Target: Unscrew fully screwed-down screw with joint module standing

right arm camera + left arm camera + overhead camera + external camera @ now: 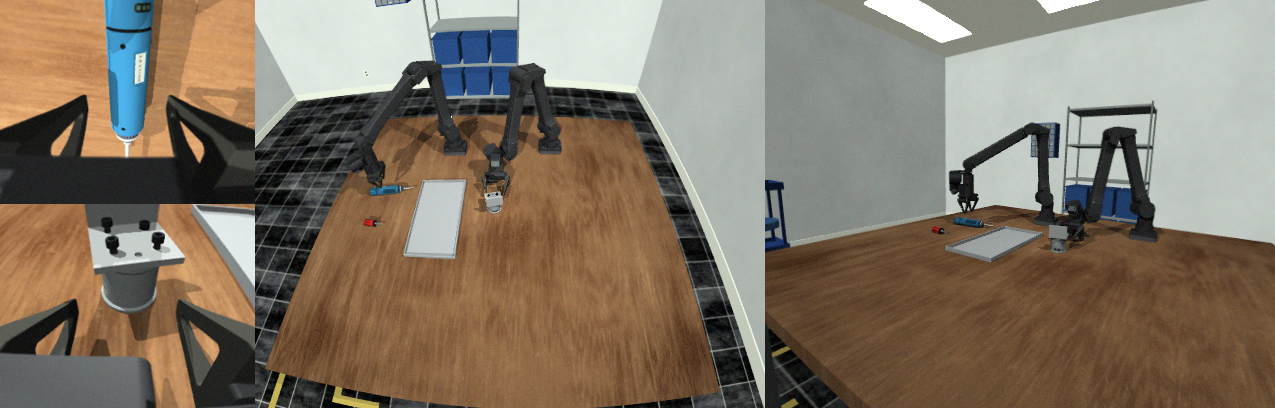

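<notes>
- Joint module stands upright, bracket on top; far screw looks fully seated, its loosening still left.
- Left gripper, wide open and empty, faces it.
- Right gripper, over halfway open, empty, hovers above the blue screwdriver.

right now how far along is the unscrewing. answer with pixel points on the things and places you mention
Done: bracket (123, 242) on the standing joint module (129, 288), three screws raised. In hand: nothing; left gripper (127, 306) nears the module, right gripper (127, 102) hovers over the electric screwdriver (129, 77). Left: loosening the lowest screw (144, 225).
</notes>
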Motion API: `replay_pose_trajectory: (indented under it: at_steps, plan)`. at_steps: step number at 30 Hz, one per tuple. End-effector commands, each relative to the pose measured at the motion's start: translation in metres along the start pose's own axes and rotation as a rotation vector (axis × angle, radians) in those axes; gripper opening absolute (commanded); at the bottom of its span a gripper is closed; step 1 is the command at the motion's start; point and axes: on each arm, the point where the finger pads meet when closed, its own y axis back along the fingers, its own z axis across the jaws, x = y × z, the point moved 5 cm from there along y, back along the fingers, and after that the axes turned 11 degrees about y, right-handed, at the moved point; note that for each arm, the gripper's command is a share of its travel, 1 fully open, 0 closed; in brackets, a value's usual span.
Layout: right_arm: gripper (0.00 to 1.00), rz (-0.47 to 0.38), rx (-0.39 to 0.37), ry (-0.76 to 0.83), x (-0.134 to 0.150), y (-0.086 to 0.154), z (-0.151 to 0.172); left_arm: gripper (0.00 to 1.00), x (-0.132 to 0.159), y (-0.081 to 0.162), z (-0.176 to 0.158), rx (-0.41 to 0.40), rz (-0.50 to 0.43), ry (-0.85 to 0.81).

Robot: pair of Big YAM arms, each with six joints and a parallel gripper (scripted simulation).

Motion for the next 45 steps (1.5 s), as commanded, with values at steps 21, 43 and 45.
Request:
replay_pose_trajectory:
  at_steps: [21,43,45]
  plan:
    - [0.65,-0.028,-0.015,-0.003,-0.01,0.01,0.004,0.86,-0.006,-0.03,-0.007,0.002,-0.024,0.026]
    - [0.65,-0.028,-0.015,-0.003,-0.01,0.01,0.004,0.86,-0.009,-0.051,-0.008,0.005,-0.031,0.032]
    - [0.65,-0.028,-0.015,-0.003,-0.01,0.01,0.004,0.86,-0.006,-0.054,-0.006,0.002,-0.026,0.025]
